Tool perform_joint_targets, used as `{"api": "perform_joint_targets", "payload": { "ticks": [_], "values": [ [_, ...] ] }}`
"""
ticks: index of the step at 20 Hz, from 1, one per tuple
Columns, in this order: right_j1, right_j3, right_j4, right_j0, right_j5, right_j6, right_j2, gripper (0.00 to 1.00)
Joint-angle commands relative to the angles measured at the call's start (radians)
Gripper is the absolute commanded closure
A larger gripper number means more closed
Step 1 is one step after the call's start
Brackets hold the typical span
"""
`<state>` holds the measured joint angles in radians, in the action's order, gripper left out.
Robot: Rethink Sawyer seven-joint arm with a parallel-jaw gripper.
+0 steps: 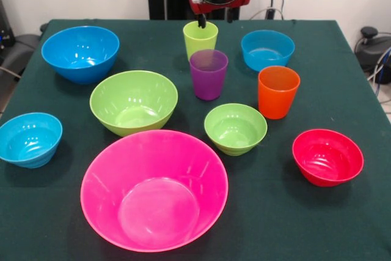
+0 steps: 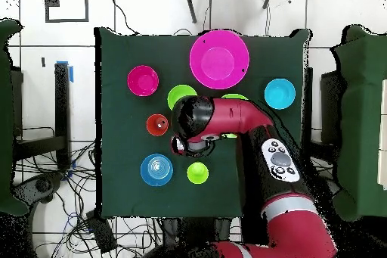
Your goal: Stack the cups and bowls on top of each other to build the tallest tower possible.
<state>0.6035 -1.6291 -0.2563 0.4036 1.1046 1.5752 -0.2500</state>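
Front view: the red-and-black arm's end effector (image 1: pixel 214 21) hangs over the far part of the dark green cloth-covered desk (image 1: pixel 342 224), one dark finger (image 1: pixel 201 21) dipping at the rim of the lime green plastic tumbler (image 1: pixel 200 40) and the other standing clear behind it; the fingers are spread and grip nothing. Just in front of that cup stands the translucent purple tumbler (image 1: pixel 208 74), with the orange tumbler (image 1: pixel 278 91) to one side. All seven glossy bowls sit apart and upright: a small light-blue bowl (image 1: pixel 267 49) beside the end effector, the large blue bowl (image 1: pixel 80 52) off to its other side, the large green bowl (image 1: pixel 134 101) and small green bowl (image 1: pixel 235 128) farther forward, the second small light-blue bowl (image 1: pixel 29 139) and small red bowl (image 1: pixel 327 156) towards the desk's edges, and the huge pink bowl (image 1: pixel 154 189) farthest from the end effector. Overhead view: the arm (image 2: pixel 227 117) covers the middle of the desk, hiding several pieces; the pink bowl (image 2: pixel 219 59), red bowl (image 2: pixel 143 80), orange tumbler (image 2: pixel 157 125) and lime green tumbler (image 2: pixel 197 172) show around it, each alone. No tower exists yet; nothing is nested or stacked, so the whole build appears to lie ahead.
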Motion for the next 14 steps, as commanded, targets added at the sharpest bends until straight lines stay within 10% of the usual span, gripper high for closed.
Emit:
{"api": "perform_joint_targets", "payload": {
  "ticks": [1,14],
  "values": [
    [0.004,-0.086,-0.078,0.017,-0.081,-0.078,-0.046,0.00],
    [0.017,-0.121,-0.080,0.021,-0.103,-0.055,-0.046,0.00]
  ]
}}
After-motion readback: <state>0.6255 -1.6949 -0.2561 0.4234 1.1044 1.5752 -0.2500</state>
